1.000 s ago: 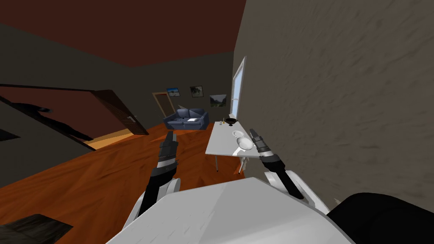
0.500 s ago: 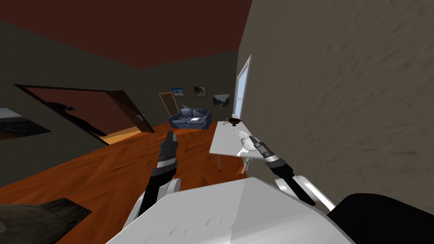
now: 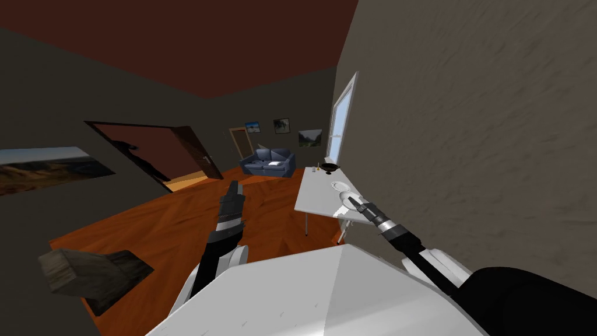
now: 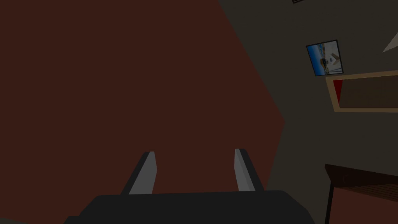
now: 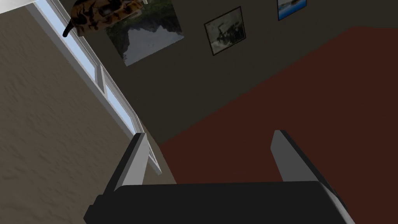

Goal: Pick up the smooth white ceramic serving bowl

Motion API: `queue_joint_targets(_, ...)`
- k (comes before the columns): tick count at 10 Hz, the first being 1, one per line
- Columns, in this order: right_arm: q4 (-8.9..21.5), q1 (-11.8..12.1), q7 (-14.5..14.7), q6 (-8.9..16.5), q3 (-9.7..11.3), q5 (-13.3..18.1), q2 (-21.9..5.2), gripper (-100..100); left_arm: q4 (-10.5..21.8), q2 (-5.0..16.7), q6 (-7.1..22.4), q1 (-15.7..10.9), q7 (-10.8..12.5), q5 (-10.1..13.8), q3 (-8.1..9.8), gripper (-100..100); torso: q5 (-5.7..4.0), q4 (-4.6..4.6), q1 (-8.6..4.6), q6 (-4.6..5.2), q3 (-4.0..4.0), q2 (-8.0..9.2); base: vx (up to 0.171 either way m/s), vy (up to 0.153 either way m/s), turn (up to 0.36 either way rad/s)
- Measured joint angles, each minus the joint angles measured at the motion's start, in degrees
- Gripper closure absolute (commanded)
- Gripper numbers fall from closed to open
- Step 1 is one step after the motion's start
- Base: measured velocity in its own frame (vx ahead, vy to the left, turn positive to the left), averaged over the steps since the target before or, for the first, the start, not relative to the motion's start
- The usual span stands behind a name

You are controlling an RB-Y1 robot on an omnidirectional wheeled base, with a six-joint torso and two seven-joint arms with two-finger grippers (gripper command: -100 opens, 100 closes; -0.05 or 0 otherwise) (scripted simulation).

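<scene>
Both wide open: R gripper (image 3: 353, 202) at bowl (image 3: 345, 198) on near corner of table (image 3: 315, 195), contact unclear, plate (image 3: 338, 186) just behind bowl; L gripper (image 3: 234, 188) up over floor (image 3: 146, 233), well apart from table.

The head camera looks slightly down and forward, rolled, from behind the left pincer (image 3: 234, 186) and right pincer (image 3: 351, 201), with the white worktop (image 3: 318, 195) at the right one. Each wrist camera sits close behind its pincer, facing up at the dark red ceiling (image 5: 311, 97). All views share the far wall's blue picture (image 4: 324, 57).
</scene>
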Motion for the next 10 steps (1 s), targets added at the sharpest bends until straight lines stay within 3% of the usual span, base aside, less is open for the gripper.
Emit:
queue_joint_targets(7,8.5,6.0,5.2,-2.8,-5.2,9.9,-9.6,-100,0.0,0.0,0.0,0.0,0.0,0.0,0.01,0,-0.02,-0.01,-0.1,0.04,-0.02,-0.02,0.021,0.05,0.1)
queue_joint_targets(9,12.9,7.9,7.7,-5.3,-6.8,13.2,-11.9,-100,0.0,0.0,0.0,0.0,0.0,0.0,0.0,0,0.0,0.0,-0.02,0.02,0.01,0.02,0.016,0.066,0.13)
queue_joint_targets(10,13.6,8.8,8.4,-5.9,-7.5,14.2,-12.9,-100,0.0,0.0,0.0,0.0,0.0,0.0,0.01,0,0.0,0.01,-0.07,0.05,0.01,0.03,0.02,0.044,0.097)
